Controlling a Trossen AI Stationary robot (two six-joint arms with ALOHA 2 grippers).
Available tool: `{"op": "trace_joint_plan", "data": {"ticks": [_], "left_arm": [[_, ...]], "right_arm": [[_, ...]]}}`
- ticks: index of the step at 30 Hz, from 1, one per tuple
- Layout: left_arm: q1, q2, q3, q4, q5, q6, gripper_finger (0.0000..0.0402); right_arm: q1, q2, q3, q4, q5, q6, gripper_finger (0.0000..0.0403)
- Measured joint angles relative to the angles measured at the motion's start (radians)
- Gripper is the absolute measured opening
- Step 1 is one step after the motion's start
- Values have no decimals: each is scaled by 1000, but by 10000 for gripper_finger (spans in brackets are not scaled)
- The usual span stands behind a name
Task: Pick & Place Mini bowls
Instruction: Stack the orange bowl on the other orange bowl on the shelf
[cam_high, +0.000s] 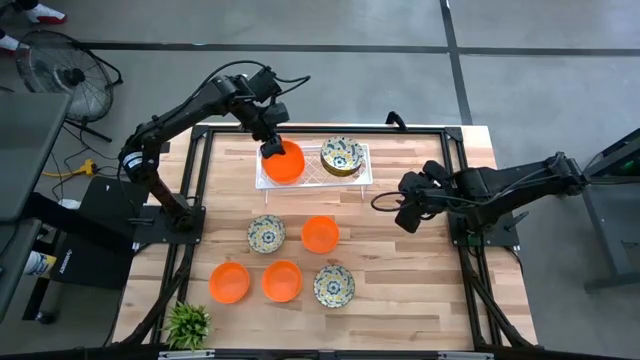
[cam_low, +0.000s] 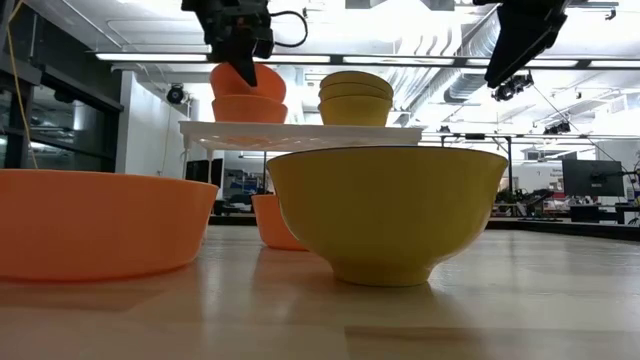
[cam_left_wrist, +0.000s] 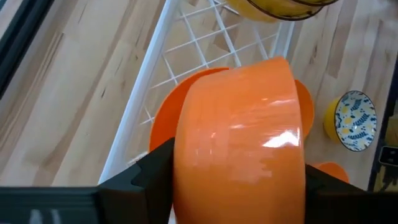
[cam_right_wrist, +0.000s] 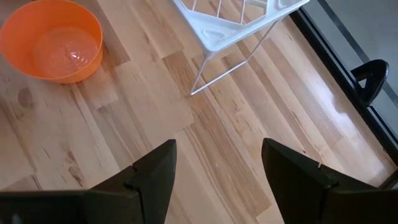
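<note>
My left gripper (cam_high: 272, 148) has its fingers apart around a tilted orange bowl (cam_left_wrist: 239, 140) above the tray (cam_high: 360, 178). I fear it could tip off the bowl beneath.

The tabletop (cam_high: 400, 290) is pale striped wood inside a black frame. On the white lattice-patterned tray (cam_high: 355, 180) sit plain glossy orange-red bowls (cam_high: 284, 163) and cream bowls with a blue-green floral pattern (cam_high: 341, 156), yellow on the outside. Loose on the wood lie three plain orange-red bowls (cam_high: 229, 282), (cam_high: 282, 281), (cam_high: 319, 234) and two cream floral-patterned ones (cam_high: 266, 234), (cam_high: 334, 285). Both arms and the left gripper (cam_high: 271, 146) and right gripper (cam_high: 406, 215) are black. A small plant (cam_high: 187, 325) is green.
</note>
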Motion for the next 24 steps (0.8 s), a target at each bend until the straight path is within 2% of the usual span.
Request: {"op": "trace_joint_plan", "data": {"ticks": [8, 17, 24], "left_arm": [[0, 1, 0, 1, -12, 9, 147], [0, 1, 0, 1, 24, 14, 144], [0, 1, 0, 2, -1, 17, 144]], "right_arm": [[0, 0, 0, 0, -5, 0, 224], [0, 0, 0, 0, -5, 0, 224], [0, 0, 0, -1, -5, 0, 224]]}}
